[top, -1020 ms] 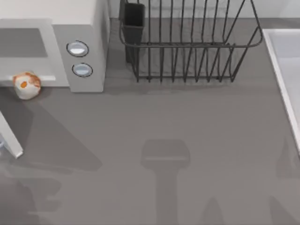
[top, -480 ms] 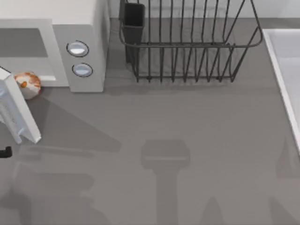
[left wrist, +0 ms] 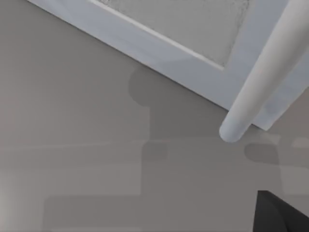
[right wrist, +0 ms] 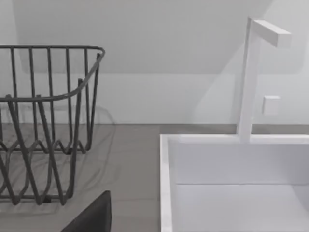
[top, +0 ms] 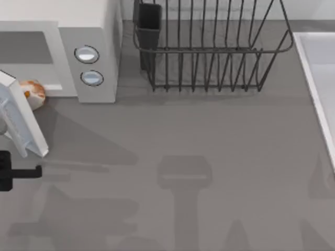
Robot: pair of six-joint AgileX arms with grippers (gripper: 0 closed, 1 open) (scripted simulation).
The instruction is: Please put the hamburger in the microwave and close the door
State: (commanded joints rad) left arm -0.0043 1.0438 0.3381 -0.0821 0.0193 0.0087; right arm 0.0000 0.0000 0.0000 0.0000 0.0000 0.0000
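- Closing the door (top: 21, 117) was the step in hand; it stood partly swung, my left gripper (top: 18, 173) near its free edge, at the table's left.
- Left jaw opening: I could not tell.
- Hamburger (top: 34, 93) sat at the microwave (top: 89, 47) mouth, half behind the door.
- Next, I judged, a steady push was needed.
- Right arm parked.

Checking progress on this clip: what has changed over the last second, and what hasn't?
The door has swung in toward the microwave, now partly covering the hamburger, which sits where it was at the opening. The left gripper has come in at the top view's left edge, near the door. The wire rack is unchanged.
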